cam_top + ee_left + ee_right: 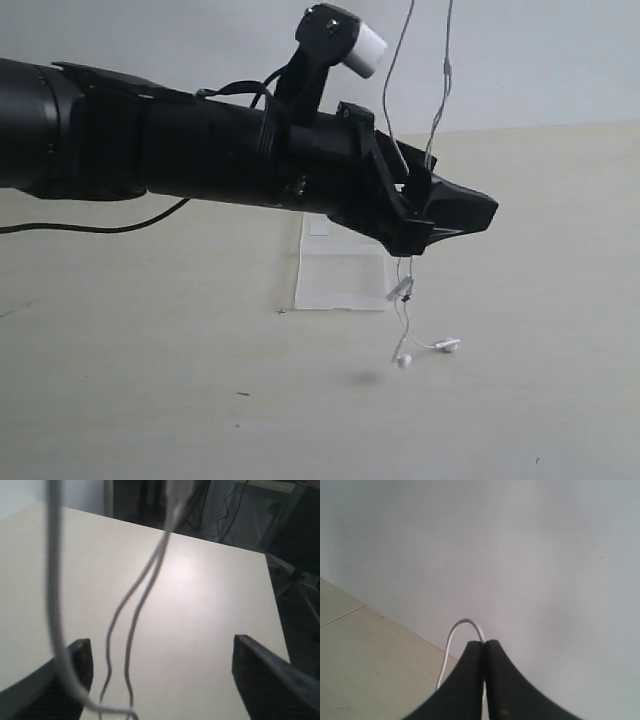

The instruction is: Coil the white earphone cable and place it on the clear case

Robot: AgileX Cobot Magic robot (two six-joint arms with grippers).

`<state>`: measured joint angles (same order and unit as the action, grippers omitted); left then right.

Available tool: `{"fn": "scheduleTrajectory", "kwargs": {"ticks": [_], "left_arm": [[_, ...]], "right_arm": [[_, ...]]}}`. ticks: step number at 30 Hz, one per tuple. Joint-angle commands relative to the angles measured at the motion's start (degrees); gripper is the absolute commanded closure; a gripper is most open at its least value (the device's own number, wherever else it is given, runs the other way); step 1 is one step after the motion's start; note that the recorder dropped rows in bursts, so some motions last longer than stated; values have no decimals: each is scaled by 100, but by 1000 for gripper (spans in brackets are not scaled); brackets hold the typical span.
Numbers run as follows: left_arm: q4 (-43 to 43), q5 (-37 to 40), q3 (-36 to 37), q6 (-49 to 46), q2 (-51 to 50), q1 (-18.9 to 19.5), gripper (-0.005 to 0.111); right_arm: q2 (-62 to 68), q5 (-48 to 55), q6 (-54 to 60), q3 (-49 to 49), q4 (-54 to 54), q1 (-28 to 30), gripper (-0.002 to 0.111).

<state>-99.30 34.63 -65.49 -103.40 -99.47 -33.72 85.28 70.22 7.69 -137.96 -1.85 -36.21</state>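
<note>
Currently | my right gripper (pixel 485 647) pinches white earphone cable (pixel 400 291) | my left gripper (pixel 162 647) spread open, cable hanging between fingers (pixel 75 665) | earbuds (pixel 449 345) dangle lower centre | clear case (pixel 340 270) centre on table (pixel 150 380), apart from cable.

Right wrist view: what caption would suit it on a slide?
Right gripper, shut, pinching a loop of white earphone cable before a pale wall.

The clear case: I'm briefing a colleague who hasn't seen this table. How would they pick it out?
On the cream table, look under the big black arm crossing the exterior view. The case lies flat there, partly hidden by it, left of the earbuds of the dangling cable. It alone is see-through, with a small white square label.
</note>
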Motion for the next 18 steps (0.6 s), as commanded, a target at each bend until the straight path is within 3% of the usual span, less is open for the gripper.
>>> {"fn": "scheduleTrajectory", "kwargs": {"ticks": [1, 3, 5, 6, 8, 14, 18], "left_arm": [[-64, -373, -286, 5, -100, -86, 33], [-64, -373, -330, 65, -113, -86, 39], [-64, -373, -330, 255, -113, -86, 55], [-64, -360, -330, 357, -113, -86, 77], [-64, -296, -330, 357, -113, -86, 103], [-64, -216, -330, 354, -113, -86, 106], [110, -162, -330, 643, -103, -86, 106]], "right_arm": [[-40, -26, -24, -24, 5, -14, 108], [-40, -26, -24, -24, 5, -14, 108], [-40, -26, -24, -24, -36, -14, 108], [-40, -26, -24, -24, -156, -14, 108], [-49, -26, -24, -24, -250, -14, 108], [-65, -26, -36, -24, -329, -14, 108], [-140, -26, -253, -24, -1156, -14, 108]]}}
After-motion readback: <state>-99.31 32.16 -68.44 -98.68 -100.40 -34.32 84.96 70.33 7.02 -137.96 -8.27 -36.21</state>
